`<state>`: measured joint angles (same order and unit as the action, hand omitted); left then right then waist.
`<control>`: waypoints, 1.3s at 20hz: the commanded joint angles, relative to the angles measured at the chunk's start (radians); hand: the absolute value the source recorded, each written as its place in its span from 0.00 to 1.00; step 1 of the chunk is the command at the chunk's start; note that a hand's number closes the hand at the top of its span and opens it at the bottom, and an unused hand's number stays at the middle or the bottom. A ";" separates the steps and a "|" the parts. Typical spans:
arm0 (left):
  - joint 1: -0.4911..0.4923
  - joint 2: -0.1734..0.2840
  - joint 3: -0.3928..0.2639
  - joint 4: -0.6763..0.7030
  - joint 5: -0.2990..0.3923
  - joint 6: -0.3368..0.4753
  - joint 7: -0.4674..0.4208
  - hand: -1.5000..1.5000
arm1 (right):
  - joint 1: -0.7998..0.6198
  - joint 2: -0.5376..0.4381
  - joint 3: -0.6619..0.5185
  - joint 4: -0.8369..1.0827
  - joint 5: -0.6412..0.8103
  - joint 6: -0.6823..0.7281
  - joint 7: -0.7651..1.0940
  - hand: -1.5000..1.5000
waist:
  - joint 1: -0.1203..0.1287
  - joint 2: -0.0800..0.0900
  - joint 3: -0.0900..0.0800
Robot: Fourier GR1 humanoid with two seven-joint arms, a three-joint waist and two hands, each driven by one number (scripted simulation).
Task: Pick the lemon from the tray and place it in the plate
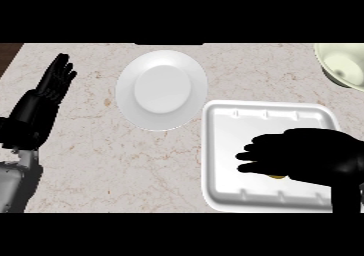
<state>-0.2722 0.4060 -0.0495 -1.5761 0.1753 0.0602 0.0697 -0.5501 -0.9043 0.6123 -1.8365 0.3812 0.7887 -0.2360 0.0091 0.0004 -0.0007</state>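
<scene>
Marble-patterned bench [96, 155]. White plate [161, 90] sits toward 12 o'clock of centre, bare, flat on the bench. White tray [229, 130] lies at 4 o'clock from the plate, its upper left corner just beside the plate's lower right rim.

Right robot hand [303, 157] is low over the tray's middle, fingers stretched out and pointing to 9 o'clock. A sliver of yellow, the lemon [276, 176], shows under the palm at its 6 o'clock edge; the fingers are still open over it, and most of the fruit is hidden. Lemon is inside the tray.

Left robot hand [53, 82] rests at the 9 o'clock side, fingers straight and spread upward, holding nothing.

Pale bowl [347, 65] at the 2 o'clock corner, partly cut off.
</scene>
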 commanded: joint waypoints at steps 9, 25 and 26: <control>-0.011 -0.014 0.059 0.007 -0.006 -0.047 0.029 0.50 | 0.007 0.153 0.063 0.230 0.387 -0.080 -0.072 0.00 | 0.000 0.001 0.001; -0.041 -0.062 0.087 -0.056 -0.064 -0.062 0.111 0.50 | 0.088 0.322 0.072 0.486 0.687 -0.190 -0.206 0.00 | -0.003 0.001 0.001; 0.016 -0.078 0.087 0.004 -0.087 -0.079 -0.019 0.50 | 0.039 0.346 0.054 0.573 0.704 -0.212 -0.220 0.00 | 0.001 0.002 0.001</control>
<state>-0.2720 0.3512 0.0378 -1.5989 0.1145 -0.0156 0.1048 -0.4628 -0.6254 0.6718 -1.4012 1.0184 0.6062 -0.4297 0.0057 0.0009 0.0003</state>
